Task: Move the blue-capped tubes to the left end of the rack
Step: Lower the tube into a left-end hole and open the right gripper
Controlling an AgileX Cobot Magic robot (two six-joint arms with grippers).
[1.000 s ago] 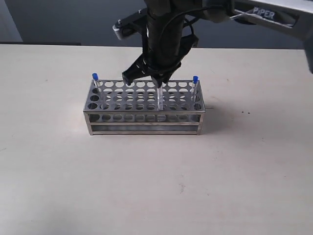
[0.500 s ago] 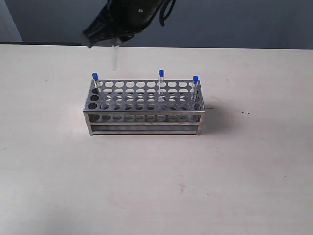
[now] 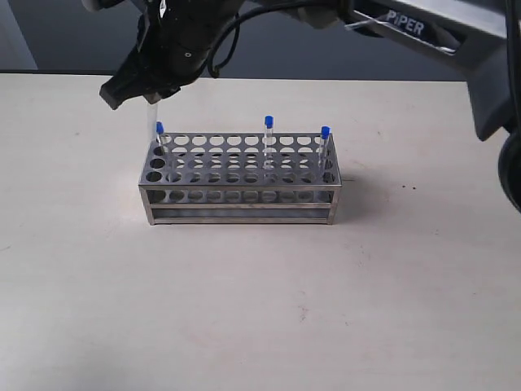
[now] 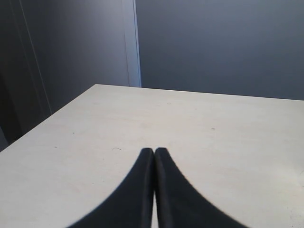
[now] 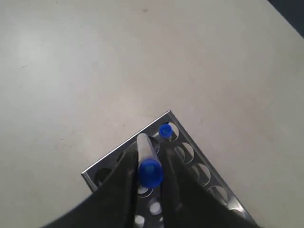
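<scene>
Right pincer (image 3: 143, 94) shifted left and lower than half-second back, blue-capped tube (image 5: 146, 156) in tow. Tabletop (image 3: 391, 277) pale, carrying steel rack (image 3: 240, 195). Right pincer clamped on that tube, hanging above rack's left end beside corner tube (image 3: 159, 129). Also seated: middle tube (image 3: 268, 124), right-end tube (image 3: 325, 133). Left pincer (image 4: 154, 151) closed, empty.

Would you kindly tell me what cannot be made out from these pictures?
- Exterior view: the cap of the held tube is hidden inside the right end effector.
- Right wrist view: most of the rack is cut off by the edge or covered by the fingers.
- Left wrist view: only the shut left end effector and table show; no rack.
</scene>
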